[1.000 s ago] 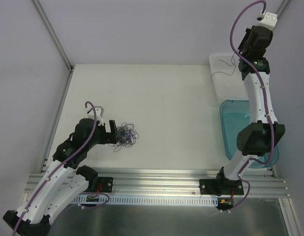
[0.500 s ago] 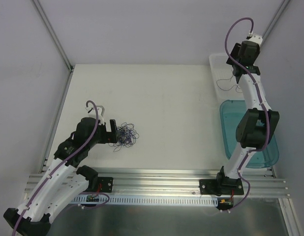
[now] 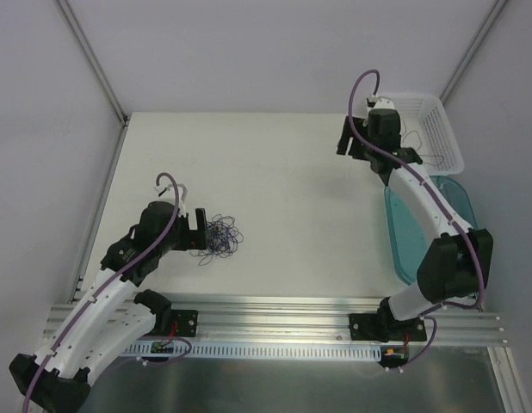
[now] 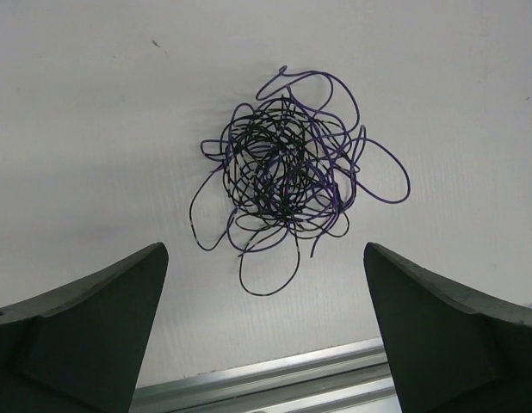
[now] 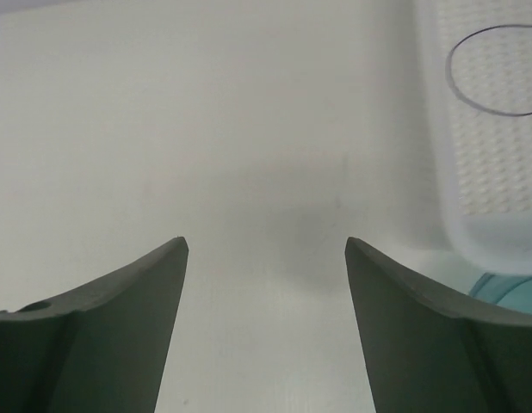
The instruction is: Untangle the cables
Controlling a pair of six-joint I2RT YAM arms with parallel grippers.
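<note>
The cables lie as a small dark purple-black wad on the white table, left of centre. My left gripper stands open just left of the wad. In the left wrist view the wad lies ahead of the left gripper, apart from both fingers. My right gripper hangs open and empty over the table's far right part, left of the basket. The right wrist view shows bare table between the fingers of that gripper. One loose strand lies in the basket.
A white mesh basket stands at the far right corner, its floor at the right of the right wrist view. A teal tray lies just nearer than it. An aluminium rail runs along the table's near edge.
The right arm has swung from above the basket leftward and down over the table, and its gripper has opened. A strand now lies in the basket. The left arm has barely moved.
</note>
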